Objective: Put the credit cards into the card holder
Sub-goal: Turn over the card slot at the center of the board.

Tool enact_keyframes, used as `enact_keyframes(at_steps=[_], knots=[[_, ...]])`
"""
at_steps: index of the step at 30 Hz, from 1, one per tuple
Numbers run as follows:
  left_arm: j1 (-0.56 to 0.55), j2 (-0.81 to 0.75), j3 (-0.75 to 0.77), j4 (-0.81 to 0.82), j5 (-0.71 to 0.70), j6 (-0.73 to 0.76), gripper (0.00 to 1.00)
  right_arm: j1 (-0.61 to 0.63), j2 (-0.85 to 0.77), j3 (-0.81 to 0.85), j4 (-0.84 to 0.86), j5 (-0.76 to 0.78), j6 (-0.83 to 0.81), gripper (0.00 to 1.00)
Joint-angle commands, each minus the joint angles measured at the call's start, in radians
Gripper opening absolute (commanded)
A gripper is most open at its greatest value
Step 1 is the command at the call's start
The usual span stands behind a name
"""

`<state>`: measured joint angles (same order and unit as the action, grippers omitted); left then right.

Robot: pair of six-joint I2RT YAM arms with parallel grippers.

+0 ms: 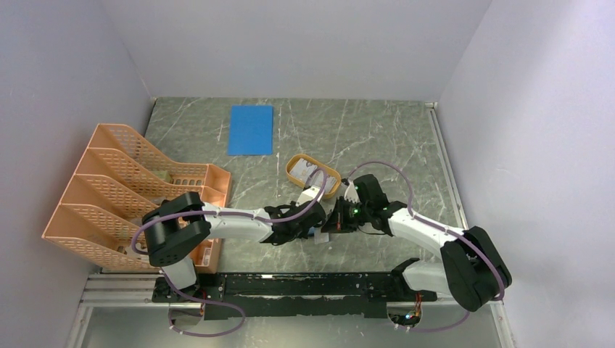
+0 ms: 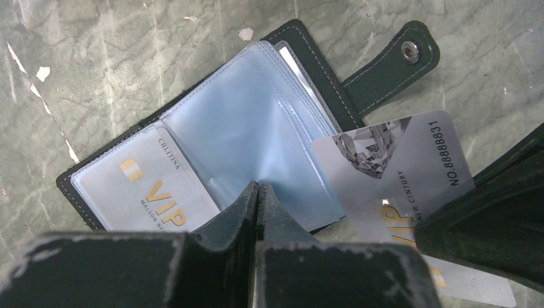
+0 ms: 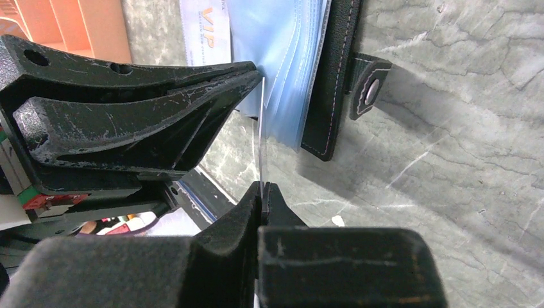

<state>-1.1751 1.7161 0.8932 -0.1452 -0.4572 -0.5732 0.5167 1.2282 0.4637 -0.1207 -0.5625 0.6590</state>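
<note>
card holder is lying open on table; right gripper is clamping credit card by its edge, likely thin, stiff, slick; left gripper is sitting closed, tips touching sleeves

A card lies in the card holder.

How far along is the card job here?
Done: one card sits in a wallet sleeve. In hand: the right gripper pinches a second card at the sleeves' edge, not seated; the left gripper is shut against the sleeves. Left: seat it, then what look like more cards in the orange tray.
</note>
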Motion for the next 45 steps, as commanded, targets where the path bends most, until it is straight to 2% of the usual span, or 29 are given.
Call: enact_keyframes(at_steps=[1,17,30,37,45], knots=[[0.008,0.027,-0.056,-0.140,-0.007,-0.003,0.05,0.008,0.016,-0.010,0.031,-0.020,0.013,0.00],[0.008,0.014,-0.055,-0.139,-0.003,-0.005,0.05,0.013,0.087,-0.017,0.110,-0.063,0.055,0.00],[0.008,-0.065,0.001,-0.202,-0.004,-0.009,0.06,0.031,0.190,0.020,0.180,-0.064,0.082,0.00],[0.008,-0.187,0.071,-0.282,0.003,-0.005,0.39,0.078,0.203,0.078,0.184,-0.053,0.083,0.00],[0.009,-0.324,0.028,-0.334,-0.046,-0.061,0.45,0.145,0.241,0.121,0.229,-0.044,0.096,0.00]])
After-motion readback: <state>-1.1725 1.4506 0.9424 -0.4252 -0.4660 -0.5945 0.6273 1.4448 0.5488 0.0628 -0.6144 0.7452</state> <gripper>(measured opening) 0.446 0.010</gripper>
